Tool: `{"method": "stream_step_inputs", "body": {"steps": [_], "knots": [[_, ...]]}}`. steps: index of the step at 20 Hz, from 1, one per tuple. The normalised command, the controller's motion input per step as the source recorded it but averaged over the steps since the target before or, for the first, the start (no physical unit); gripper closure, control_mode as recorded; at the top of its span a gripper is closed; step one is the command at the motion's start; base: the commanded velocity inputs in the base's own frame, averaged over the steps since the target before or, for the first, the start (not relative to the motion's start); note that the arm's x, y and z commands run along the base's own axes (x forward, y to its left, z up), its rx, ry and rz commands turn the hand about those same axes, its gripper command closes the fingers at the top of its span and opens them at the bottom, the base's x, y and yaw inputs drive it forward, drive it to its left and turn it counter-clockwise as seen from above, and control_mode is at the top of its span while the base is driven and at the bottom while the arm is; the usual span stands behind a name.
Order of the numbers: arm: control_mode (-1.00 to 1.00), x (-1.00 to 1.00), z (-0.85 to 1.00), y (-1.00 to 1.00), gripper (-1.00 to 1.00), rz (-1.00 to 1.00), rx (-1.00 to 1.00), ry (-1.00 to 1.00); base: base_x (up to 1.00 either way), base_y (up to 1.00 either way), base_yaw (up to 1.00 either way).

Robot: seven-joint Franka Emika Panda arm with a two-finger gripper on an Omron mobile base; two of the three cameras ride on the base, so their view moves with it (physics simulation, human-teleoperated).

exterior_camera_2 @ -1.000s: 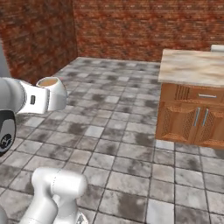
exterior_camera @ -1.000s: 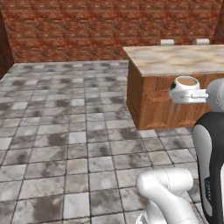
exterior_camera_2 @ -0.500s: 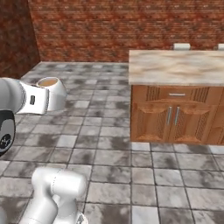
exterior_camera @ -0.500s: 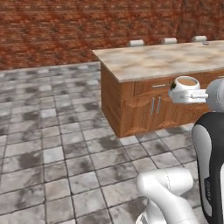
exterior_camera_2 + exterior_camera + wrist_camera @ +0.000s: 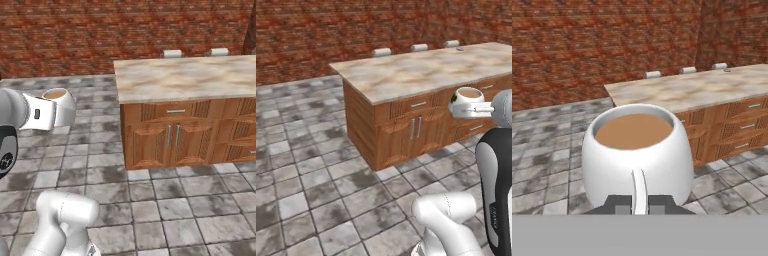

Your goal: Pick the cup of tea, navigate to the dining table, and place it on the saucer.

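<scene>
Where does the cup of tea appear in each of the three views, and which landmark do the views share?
Left base view: the cup of tea is at the right edge, mid-height.
Right base view: the cup is at the left, mid-height.
Hand view: the cup is at the centre, its handle between the fingers.
Shared landmark: the marbled counter with wooden drawers.

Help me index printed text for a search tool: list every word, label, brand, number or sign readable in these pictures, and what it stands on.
None can be read.
The cup of tea held in the gripper is plain white.
The marbled counter with wooden drawers and the brick wall carry no lettering.
Small marks on the robot's dark joint are too blurred to read.
</scene>
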Motion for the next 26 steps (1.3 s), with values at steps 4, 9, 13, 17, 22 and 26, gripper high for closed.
{"method": "stream_step_inputs", "body": {"steps": [4,9,13,17,22,26], "knots": [[1.00,0.00,0.00,0.00,1.00,0.00,0.00,0.00,0.66,0.29,-0.38],[1.00,0.00,0.00,0.00,1.00,0.00,0.00,0.00,0.64,0.45,-0.39],[1.00,0.00,0.00,0.00,1.00,0.00,0.00,0.00,0.68,0.67,-0.39],[1.00,0.00,0.00,0.00,1.00,0.00,0.00,0.00,0.65,0.78,-0.37],[1.00,0.00,0.00,0.00,1.00,0.00,0.00,0.00,0.55,0.94,-0.33],[1.00,0.00,0.00,0.00,1.00,0.00,0.00,0.00,0.49,1.00,-0.29]]}}
